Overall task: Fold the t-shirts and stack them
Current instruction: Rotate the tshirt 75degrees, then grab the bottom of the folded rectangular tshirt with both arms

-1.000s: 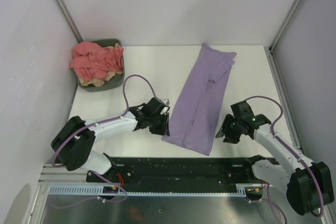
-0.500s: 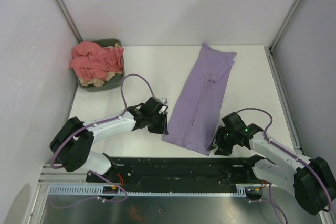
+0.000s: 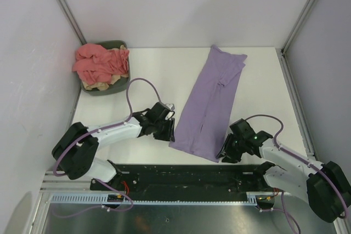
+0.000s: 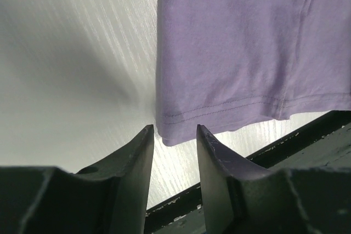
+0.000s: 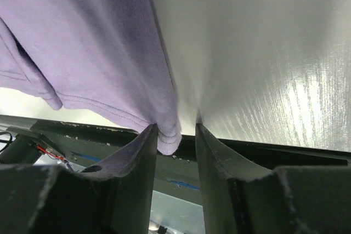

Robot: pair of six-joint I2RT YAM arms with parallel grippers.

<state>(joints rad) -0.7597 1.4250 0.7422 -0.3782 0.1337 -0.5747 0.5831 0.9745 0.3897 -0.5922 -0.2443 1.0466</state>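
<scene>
T-shirt [image 3: 208,102] corners sit at left gripper [image 4: 174,130], right gripper [image 5: 176,127], seemingly ungripped.

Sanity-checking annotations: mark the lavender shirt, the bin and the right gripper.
lavender shirt [image 3: 211,100]: top external view, middle of the folded body.
bin [image 3: 101,91]: top external view, its near wall.
right gripper [image 5: 175,130]: right wrist view, midway between its fingertips, at the shirt's hem corner.

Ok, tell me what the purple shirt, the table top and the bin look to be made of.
Lavender t-shirt: soft knit cloth, matte, probably cotton jersey; lies in soft folds, double-stitched hem.
Table top: hard white board, semi-glossy, with fine streaked grain and soft glare; likely laminate.
Bin: dark grey-green, smooth, rounded rim; probably plastic, too small to be sure.
</scene>
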